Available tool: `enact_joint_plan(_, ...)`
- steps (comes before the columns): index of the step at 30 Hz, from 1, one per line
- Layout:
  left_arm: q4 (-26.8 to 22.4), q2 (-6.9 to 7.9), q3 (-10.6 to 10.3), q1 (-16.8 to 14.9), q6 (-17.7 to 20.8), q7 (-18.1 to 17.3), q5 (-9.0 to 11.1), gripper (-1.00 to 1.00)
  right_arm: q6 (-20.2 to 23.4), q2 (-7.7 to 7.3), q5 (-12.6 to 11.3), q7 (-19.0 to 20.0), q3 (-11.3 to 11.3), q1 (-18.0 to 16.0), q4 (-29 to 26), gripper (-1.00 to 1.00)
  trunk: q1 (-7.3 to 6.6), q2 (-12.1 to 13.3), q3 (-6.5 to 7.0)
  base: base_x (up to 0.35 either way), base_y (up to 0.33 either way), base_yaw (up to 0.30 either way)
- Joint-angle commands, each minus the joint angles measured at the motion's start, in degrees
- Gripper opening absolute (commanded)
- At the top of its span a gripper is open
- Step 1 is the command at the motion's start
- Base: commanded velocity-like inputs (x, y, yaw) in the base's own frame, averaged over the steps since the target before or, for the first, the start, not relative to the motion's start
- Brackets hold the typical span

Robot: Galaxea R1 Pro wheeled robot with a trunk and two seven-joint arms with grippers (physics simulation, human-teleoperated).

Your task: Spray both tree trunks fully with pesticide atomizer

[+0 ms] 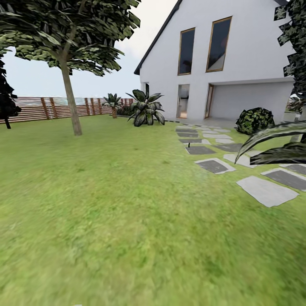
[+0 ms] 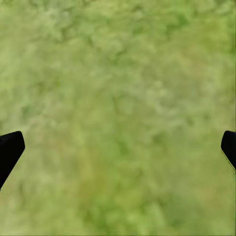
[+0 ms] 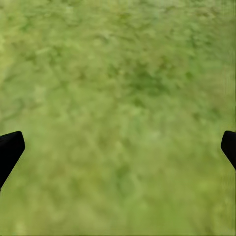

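You are looking across the garden lawn (image 1: 106, 221) toward the white house (image 1: 238, 63), which is serving as the landmark here. The brown slat fence (image 1: 38, 108) is running off to the left of the house. A tree (image 1: 70, 97) with a pale mottled trunk is standing on the grass well to the left of the house, in front of that fence. Grey stepping stones (image 1: 265, 191) are leading from the house door toward you. A round bush (image 1: 254, 120) is sitting just in front of the house's right end, and a broad-leaved plant (image 1: 146, 108) is growing at its left corner.

A small dark upright object (image 1: 186, 147) is standing beside the stones, in front of the house; it is too small to identify, so you cannot confirm it as the pesticide atomizer.

Risk: driving off without locating the atomizer is likely to waste travel, and the stone edges may jolt the base.

Left gripper (image 2: 118, 147) is hanging over bare grass with fingers spread wide, holding nothing. Right gripper (image 3: 118, 147) is doing the same over grass.
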Motion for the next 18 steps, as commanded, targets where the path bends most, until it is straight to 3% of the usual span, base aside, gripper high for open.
enact_joint_plan(1, 0.0, 0.0, 0.0, 0.0, 0.0, 0.0, 0.0, 1.0, 0.0, 0.0, 0.01, 0.0, 0.0, 0.0, 0.0, 1.0, 0.0, 0.0, 0.0, 0.338, 0.0, -0.005)
enact_joint_plan(18, 0.0, 0.0, 0.0, 0.0, 0.02, 0.0, 0.0, 1.0, 0.0, 0.0, 0.01, -0.09, 0.0, 0.0, 0.0, 1.0, 0.0, 0.0, 0.0, 0.338, 0.0, -0.001)
